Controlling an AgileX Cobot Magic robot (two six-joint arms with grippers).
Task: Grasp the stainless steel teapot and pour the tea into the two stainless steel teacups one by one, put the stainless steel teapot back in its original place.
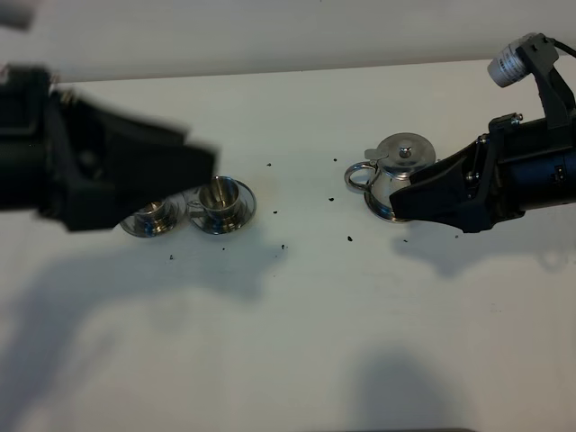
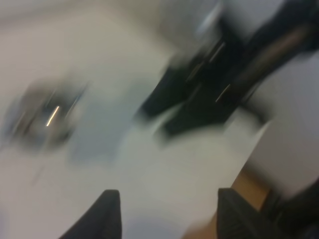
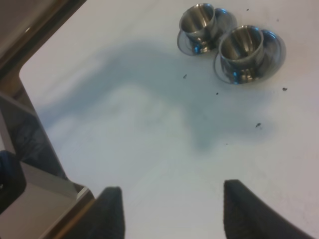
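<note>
The stainless steel teapot (image 1: 396, 166) stands right of the table's middle, with its loop handle (image 1: 358, 175) pointing left. My right gripper (image 1: 402, 203) hangs over the pot's right side and hides part of it. In the right wrist view the right gripper (image 3: 169, 214) is open and empty, and the pot is out of view. The two stainless steel teacups stand on saucers at the left: one (image 1: 219, 198) (image 3: 243, 49) in full view, the other (image 1: 153, 214) (image 3: 198, 22) half hidden by my blurred left arm. My left gripper (image 1: 200, 169) (image 2: 167, 219) is open and empty above them.
Small dark specks (image 1: 349, 238) are scattered over the white table (image 1: 297, 342). The table's far edge (image 1: 270, 72) meets a pale wall. A metal frame (image 3: 30, 149) shows at one side of the right wrist view. The left wrist view is heavily motion-blurred.
</note>
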